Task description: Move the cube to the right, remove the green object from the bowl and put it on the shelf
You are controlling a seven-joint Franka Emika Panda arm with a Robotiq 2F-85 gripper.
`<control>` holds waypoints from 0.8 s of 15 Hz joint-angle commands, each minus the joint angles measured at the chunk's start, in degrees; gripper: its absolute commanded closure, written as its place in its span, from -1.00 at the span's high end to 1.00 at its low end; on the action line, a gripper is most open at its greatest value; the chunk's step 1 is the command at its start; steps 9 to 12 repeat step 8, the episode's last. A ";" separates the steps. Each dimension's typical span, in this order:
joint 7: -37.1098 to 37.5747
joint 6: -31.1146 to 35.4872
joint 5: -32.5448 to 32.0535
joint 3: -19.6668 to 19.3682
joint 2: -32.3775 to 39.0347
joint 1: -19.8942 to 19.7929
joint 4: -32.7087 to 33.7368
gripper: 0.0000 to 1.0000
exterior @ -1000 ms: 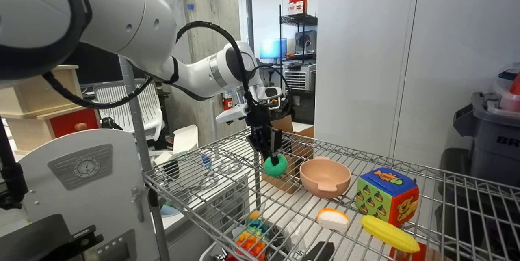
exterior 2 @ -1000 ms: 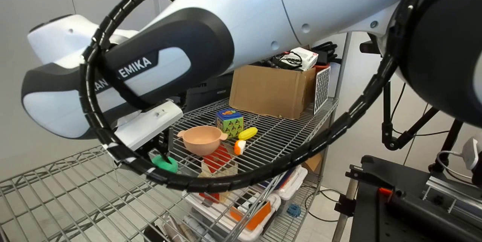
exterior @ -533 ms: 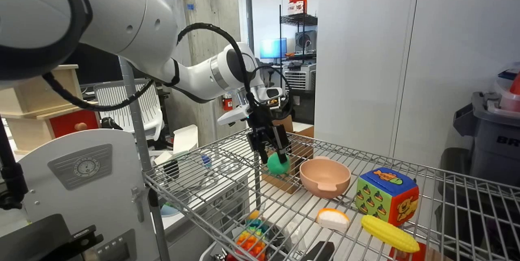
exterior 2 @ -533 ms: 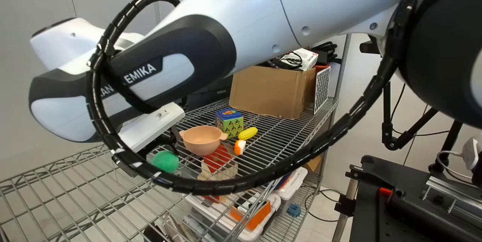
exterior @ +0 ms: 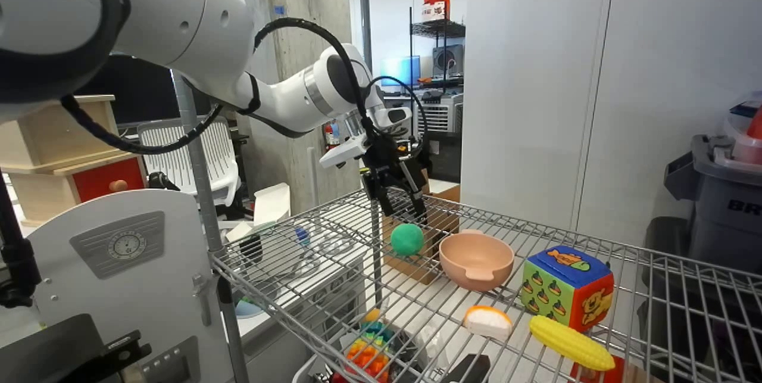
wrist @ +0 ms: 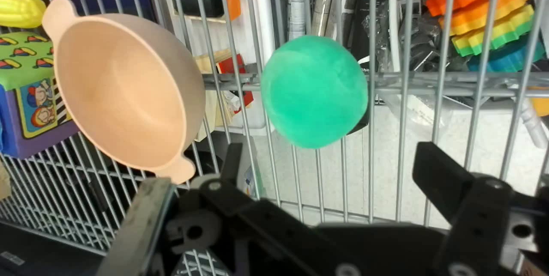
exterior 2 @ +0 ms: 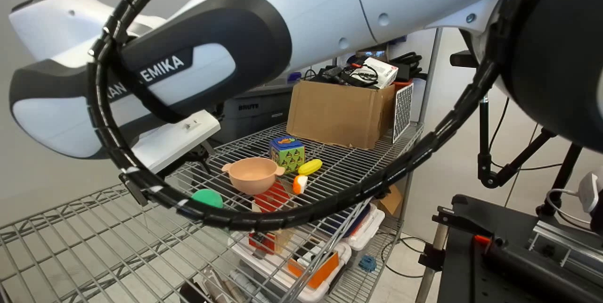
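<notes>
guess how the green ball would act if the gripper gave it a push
The green ball looks nearly round, so it would probably roll. The shelf beneath it is wire with long parallel gaps, which may steer or slow that roll. Its matte, slightly uneven surface suggests it might give a little when squeezed.

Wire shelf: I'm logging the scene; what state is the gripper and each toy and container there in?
Gripper, open, holding nothing
Bowl, upright, empty
Green ball, ungripped, on the shelf
Cube, blue face up
Toy corn, lying flat
Orange-and-white toy, lying unheld
Cardboard box, seemingly full
</notes>
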 commanded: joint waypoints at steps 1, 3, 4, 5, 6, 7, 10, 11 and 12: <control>-3.13 -0.60 -0.17 -0.82 -0.89 0.05 0.03 1.00; -5.46 -3.32 -0.04 -0.80 -0.99 -0.41 -0.59 1.00; -7.18 -6.10 0.04 -0.70 -1.42 -0.65 -1.51 1.00; -4.41 -2.99 0.26 -0.62 -0.38 -0.32 -0.21 1.00; -5.32 -4.34 0.22 -0.59 -0.37 -0.56 -0.43 1.00; -5.82 -4.90 0.21 -0.58 -0.37 -0.75 -0.59 1.00; -6.07 -5.13 0.20 -0.57 -0.28 -0.86 -0.49 1.00; -6.07 -5.13 0.20 -0.57 -0.28 -0.86 -0.49 1.00; -6.07 -5.13 0.20 -0.57 -0.28 -0.86 -0.49 1.00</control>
